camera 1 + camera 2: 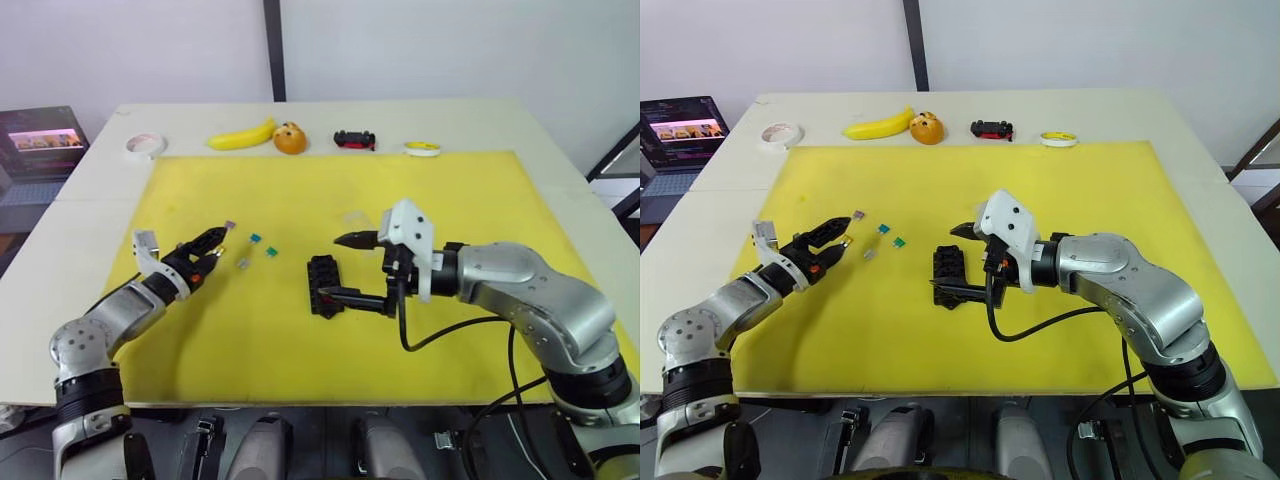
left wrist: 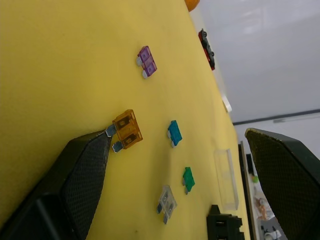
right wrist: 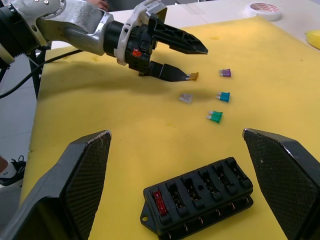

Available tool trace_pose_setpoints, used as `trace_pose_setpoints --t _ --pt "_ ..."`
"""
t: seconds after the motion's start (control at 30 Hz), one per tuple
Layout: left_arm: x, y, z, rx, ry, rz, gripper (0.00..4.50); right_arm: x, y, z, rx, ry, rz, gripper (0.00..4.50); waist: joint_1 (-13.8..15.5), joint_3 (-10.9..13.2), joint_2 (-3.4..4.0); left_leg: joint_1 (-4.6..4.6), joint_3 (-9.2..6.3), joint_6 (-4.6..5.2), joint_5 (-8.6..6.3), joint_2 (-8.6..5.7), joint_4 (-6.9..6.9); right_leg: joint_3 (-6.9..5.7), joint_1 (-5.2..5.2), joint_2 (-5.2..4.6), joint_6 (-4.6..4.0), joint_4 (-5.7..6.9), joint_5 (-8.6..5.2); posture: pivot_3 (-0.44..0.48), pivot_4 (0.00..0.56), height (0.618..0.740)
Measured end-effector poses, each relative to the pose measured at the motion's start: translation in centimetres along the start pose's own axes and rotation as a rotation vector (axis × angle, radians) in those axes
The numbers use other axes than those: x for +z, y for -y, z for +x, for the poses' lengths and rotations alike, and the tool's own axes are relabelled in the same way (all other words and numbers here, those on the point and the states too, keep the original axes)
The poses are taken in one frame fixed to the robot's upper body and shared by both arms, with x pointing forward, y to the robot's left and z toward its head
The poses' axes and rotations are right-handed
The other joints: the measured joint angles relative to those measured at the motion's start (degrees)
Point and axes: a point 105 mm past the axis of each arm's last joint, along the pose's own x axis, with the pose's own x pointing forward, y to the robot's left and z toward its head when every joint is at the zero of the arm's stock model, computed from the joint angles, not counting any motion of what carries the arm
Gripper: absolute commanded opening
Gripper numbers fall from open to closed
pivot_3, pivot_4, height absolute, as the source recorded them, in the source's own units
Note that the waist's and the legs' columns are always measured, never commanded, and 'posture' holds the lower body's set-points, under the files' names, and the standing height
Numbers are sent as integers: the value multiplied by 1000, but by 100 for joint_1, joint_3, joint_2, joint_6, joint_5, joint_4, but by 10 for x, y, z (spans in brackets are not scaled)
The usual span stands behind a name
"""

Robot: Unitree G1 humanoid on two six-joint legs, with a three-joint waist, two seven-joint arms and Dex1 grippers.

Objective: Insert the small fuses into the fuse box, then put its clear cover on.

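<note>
Fuse loading — one red fuse seated, orange next.
Left gripper [image 3: 182, 62], fingers wide and empty, lower tip touching the orange fuse [image 2: 127, 129]; right gripper [image 1: 345, 268] spread above the box [image 3: 197, 199] — a clean pinch needed.

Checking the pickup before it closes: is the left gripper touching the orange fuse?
Touching. In the left wrist view, one finger of the open left gripper meets the metal prongs of the orange fuse; the other finger stands well clear, so nothing is clamped.

black fuse box [image 3: 197, 199] with one red fuse [image 3: 159, 202] seated; orange [image 2: 127, 131], purple [image 2: 146, 61], teal, green, grey fuses on yellow mat [image 1: 300, 340].
</note>
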Motion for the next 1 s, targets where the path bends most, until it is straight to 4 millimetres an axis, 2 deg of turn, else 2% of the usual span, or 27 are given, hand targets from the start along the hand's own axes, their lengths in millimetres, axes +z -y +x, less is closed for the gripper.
trace_pose_setpoints --t 0.2,0.63,0.93,1.0 --pt "-2 2 5 -16 -5 -9 4500 0 0 0 2 -1 0 4479 87 0 0 0 0 0 0 -3 0 0 0 -2 0 -3 0 0 150 740" --pt "-6 3 8 34 -65 50 4500 -3 -1 -1 2 -7 6 4479 84 -1 1 1 0 0 0 -4 0 1 1 -2 0 -3 0 0 150 740" --pt "-6 1 9 26 -58 12 4500 -3 -1 -1 1 -7 6 4479 93 -2 3 1 -2 -1 1 -7 0 0 3 -4 1 -4 0 0 150 740" --pt "-5 0 8 24 -58 5 3969 -3 0 -1 1 -10 5 4500 89 -2 4 1 -2 -1 0 -7 0 0 3 -4 1 -4 0 0 150 740"
